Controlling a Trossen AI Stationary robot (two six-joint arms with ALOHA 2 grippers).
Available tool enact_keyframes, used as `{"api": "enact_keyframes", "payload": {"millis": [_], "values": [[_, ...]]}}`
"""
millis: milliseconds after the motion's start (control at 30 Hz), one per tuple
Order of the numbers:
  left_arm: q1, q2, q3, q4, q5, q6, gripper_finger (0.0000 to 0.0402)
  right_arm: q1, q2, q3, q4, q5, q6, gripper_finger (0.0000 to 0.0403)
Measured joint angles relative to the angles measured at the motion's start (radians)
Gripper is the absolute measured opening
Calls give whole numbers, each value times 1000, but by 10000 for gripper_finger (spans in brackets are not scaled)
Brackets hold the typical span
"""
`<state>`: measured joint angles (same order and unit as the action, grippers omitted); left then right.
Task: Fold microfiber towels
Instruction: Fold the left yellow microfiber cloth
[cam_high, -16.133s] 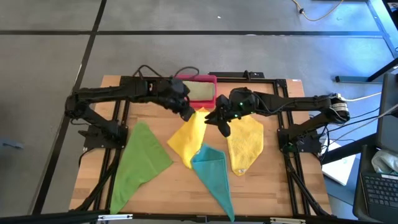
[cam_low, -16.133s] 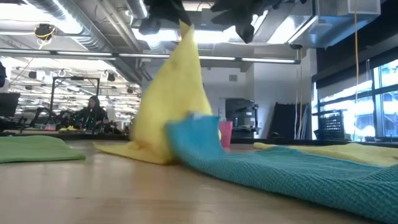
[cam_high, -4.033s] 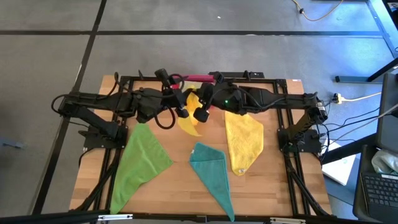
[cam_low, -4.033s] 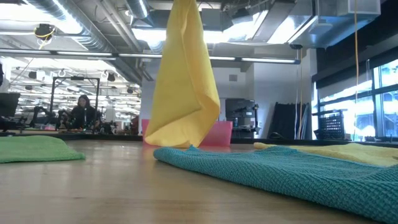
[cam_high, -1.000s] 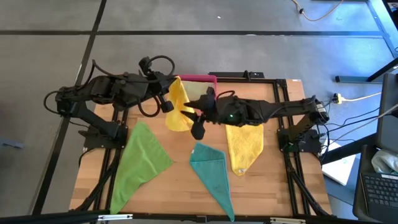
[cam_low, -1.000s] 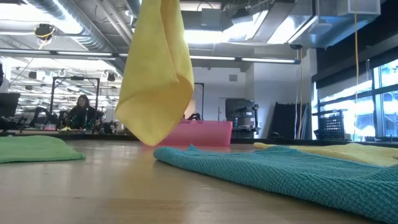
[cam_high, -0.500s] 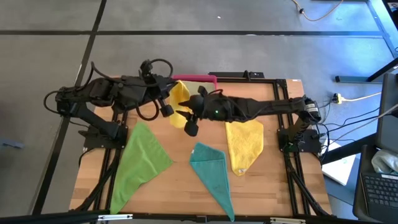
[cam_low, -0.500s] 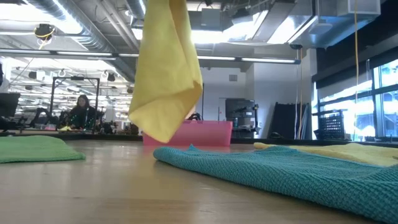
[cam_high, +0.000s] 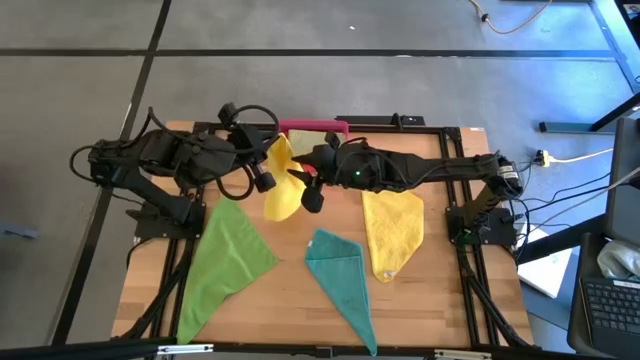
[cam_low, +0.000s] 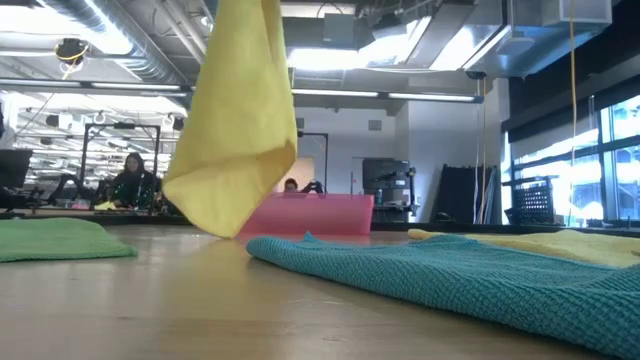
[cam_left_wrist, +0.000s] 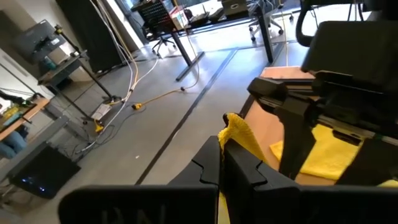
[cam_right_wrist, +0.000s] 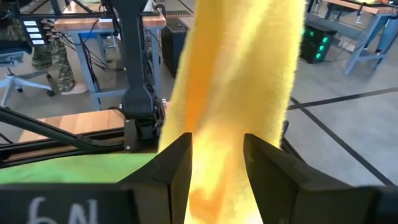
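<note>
Above table (cam_high: 440, 290), yellow towel (cam_high: 282, 190) aloft

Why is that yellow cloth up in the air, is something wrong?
Nothing looks broken. The yellow towel hangs crumpled above the table because the left gripper is shut on its top, with the right gripper beside it. The other towels lie folded over.

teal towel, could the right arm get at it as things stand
Probably. The teal towel lies uncovered on the table, and the right gripper hovers above it with the hanging yellow towel just in front of its open jaws, and the left gripper pinches that cloth. The right gripper is already free.
</note>
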<state>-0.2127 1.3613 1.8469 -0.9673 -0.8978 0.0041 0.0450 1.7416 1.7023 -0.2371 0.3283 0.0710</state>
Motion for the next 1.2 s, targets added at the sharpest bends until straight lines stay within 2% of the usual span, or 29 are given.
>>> {"api": "enact_keyframes", "payload": {"millis": [633,800,933,1100,1200], "values": [[1,0,0,3,24,-3,0,-9,16,0,92,-34,61,147],[1,4,0,5,44,-39,0,-19,50,0,98,52,136,147],[4,21,0,5,53,-47,0,-45,81,0,71,31,242,147],[-6,24,0,8,53,-50,0,-54,87,0,-4,11,275,147],[-5,24,0,9,46,-49,0,-55,87,0,-74,41,288,145]]}}
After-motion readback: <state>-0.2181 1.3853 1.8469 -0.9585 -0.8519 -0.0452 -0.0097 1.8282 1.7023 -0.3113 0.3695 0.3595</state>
